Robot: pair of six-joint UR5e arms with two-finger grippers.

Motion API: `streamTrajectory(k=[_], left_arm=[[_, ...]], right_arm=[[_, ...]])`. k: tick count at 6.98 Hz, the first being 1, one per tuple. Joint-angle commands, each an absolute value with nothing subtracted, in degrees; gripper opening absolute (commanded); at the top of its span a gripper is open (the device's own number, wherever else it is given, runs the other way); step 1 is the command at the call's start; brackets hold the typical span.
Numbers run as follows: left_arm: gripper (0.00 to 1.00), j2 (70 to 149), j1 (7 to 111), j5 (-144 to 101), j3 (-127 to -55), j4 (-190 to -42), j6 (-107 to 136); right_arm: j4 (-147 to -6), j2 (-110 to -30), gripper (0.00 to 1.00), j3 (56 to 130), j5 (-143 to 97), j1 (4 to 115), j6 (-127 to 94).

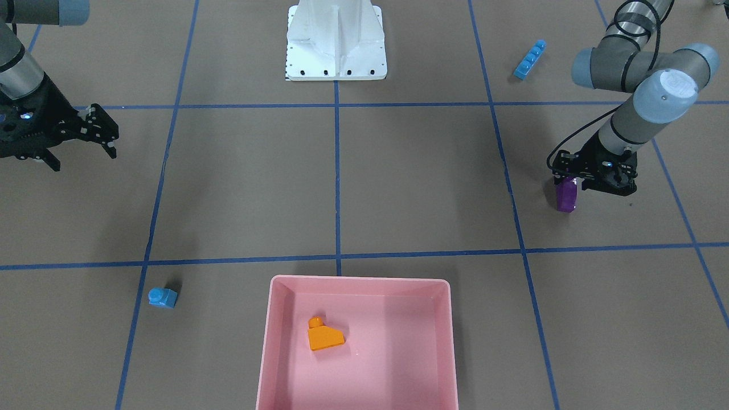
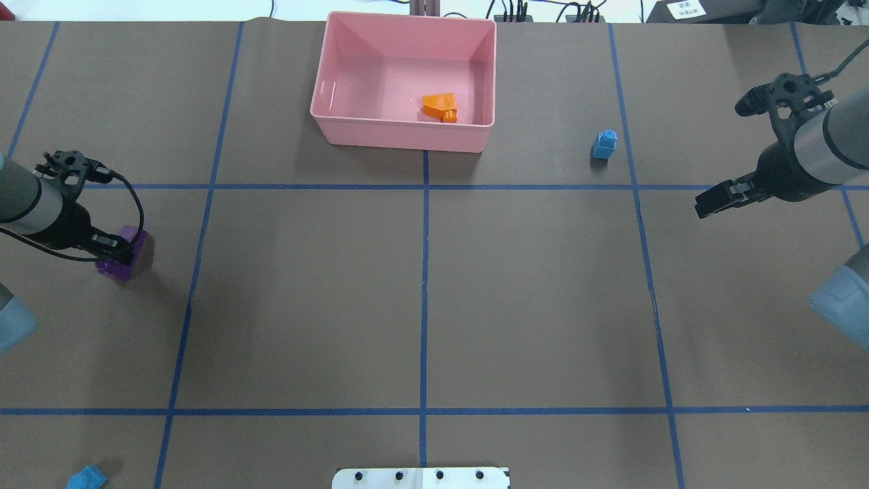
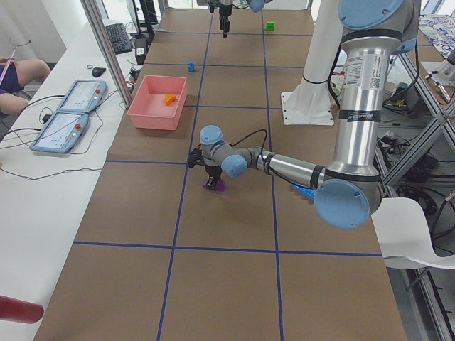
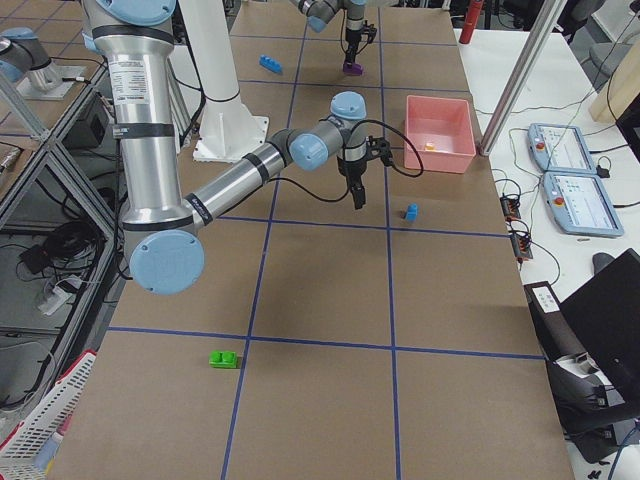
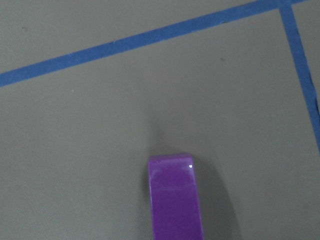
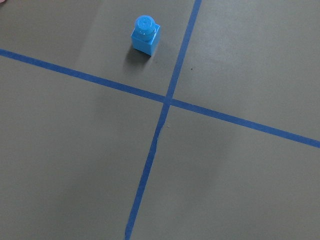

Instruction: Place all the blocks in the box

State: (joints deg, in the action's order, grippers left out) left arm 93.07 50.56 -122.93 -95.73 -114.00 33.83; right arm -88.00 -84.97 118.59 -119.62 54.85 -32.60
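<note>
My left gripper (image 1: 572, 183) is closing on the purple sloped block (image 1: 566, 196), at or just above the table on my left; the block fills the bottom of the left wrist view (image 5: 175, 200). My right gripper (image 2: 728, 155) is open and empty, hovering near the small blue block (image 2: 603, 145), which also shows in the right wrist view (image 6: 146, 35). The orange block (image 2: 441, 106) lies inside the pink box (image 2: 400, 138). The long blue bar (image 1: 530, 59) lies near the left arm's base. The green block (image 4: 223, 359) lies far out on my right.
The white robot base (image 1: 336, 48) stands at the table's near middle. Blue tape lines (image 2: 425, 285) divide the brown table into squares. An operator's desk with tablets (image 3: 67, 117) runs beyond the box side of the table.
</note>
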Motion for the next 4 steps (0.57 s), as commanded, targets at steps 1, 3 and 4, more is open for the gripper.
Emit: streamTrajectory(k=[1,3,4], left_arm=[[0.0,92.9,50.5,-122.9,-96.2,-114.0,33.9],[0.0,93.5,50.6,-122.7,-98.3,-113.9,36.9],[0.0,95.9,50.7,-122.8,-100.0,-113.6,39.5]], right_arm=[[-88.0,-85.0,1.0,118.7,-119.6,54.8,-32.6],[-87.9,-85.0,1.0,118.6,-119.6,54.8,-32.6],[-87.9,-85.1,1.0,118.4,-119.6,54.8,-32.5]])
